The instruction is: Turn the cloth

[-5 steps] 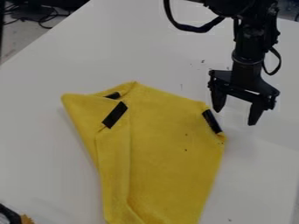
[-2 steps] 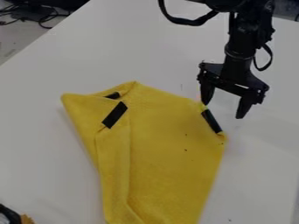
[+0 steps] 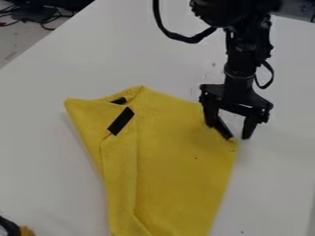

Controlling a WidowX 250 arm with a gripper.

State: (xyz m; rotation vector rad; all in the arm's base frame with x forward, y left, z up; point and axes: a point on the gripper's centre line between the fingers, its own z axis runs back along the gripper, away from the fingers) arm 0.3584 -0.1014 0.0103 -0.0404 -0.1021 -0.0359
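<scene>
Camera view: black gripper (image 3: 229, 131) at right of frame, pointing down, released, with its two fingers spread apart. Yellow cloth (image 3: 172, 161) lies partly folded on the white table (image 3: 43, 138), mostly left of and below the gripper in frame. One finger is at the cloth's upper right edge, beside a black strip (image 3: 223, 128); the other is just outside that edge. Contact with cloth: cannot tell.

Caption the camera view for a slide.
Open black pincer at the edge of a folded yellow cloth on a white table.
</scene>
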